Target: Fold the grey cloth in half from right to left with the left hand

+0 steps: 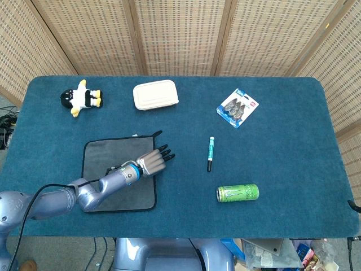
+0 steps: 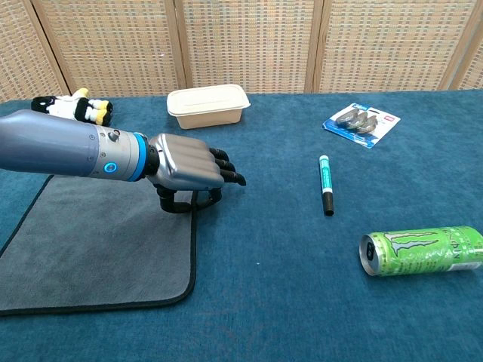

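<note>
On the left half of the blue surface (image 1: 282,147) lies the grey cloth (image 1: 107,161), flat and unfolded, its black-trimmed right edge running toward the robot. Over the far part of that edge sits the left hand (image 2: 189,164), knuckles up, long fingers reaching past the hem onto bare blue while the thumb and one lower finger curl down to the fabric just at the border. Whether those two have actually pinched the hem cannot be told; the chest view shows them meeting at the cloth but no lifted fabric. My judgement is that the grasp is only being set. To do it well, the pinch should catch the edge itself, not the pile beneath, and close firmly before any lift. Then the hand ought to rise just enough to free the border and sweep left in a low arc, keeping the held edge parallel to the left one so the halves line up. Gripping near a far corner may let the near corner drag or twist, so a slow carry seems wise. Only the right hand's black fingertips appear, at the right edge of the head view.
</note>
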You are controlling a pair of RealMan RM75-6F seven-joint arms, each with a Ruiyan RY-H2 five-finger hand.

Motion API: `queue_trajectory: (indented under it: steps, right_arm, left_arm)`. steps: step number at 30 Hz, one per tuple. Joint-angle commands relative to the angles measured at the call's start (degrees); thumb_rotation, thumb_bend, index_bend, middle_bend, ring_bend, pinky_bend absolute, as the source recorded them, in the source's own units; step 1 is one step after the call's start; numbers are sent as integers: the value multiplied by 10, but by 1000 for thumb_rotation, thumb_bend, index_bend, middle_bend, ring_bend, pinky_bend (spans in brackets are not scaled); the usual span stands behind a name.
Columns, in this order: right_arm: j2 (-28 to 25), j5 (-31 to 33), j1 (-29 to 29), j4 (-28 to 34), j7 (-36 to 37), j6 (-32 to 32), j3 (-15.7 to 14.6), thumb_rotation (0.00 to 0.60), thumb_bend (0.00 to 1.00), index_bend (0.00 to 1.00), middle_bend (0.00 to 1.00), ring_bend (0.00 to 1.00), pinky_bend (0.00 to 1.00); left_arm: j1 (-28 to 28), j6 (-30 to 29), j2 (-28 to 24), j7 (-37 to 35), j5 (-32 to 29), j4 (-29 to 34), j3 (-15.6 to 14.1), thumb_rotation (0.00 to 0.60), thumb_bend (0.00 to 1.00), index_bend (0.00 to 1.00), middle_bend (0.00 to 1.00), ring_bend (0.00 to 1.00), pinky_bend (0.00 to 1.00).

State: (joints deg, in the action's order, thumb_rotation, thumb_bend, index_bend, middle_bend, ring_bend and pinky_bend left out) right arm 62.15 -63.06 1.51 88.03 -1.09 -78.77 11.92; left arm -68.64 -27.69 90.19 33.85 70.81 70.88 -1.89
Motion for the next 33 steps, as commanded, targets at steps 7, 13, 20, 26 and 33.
queue_trajectory:
  steps: [7,13,20,26,33]
  right_arm:
    - [0,-2,0,1,1,0,-1,600,0,0,0,0,0]
    - [0,-5,0,4,0,-1,-2,600,0,0,0,0,0]
    - [-2,-8,-1,8,2,-2,-3,600,0,0,0,0,0]
    - [-3,-14,-2,11,3,-5,-5,600,0,0,0,0,0]
    - [-4,-18,-3,17,1,-10,-6,600,0,0,0,0,0]
  left_arm:
    - [4,-11,-6,-7,5,6,-4,600,571,629,0,0,0]
    - [13,-24,-17,-20,17,16,-7,600,571,640,0,0,0]
    - [41,-74,-42,-70,63,42,-13,600,571,642,0,0,0]
    - [80,-127,-75,-132,107,54,-30,600,572,642,0,0,0]
    - [121,-195,-109,-197,183,48,-66,600,571,642,0,0,0]
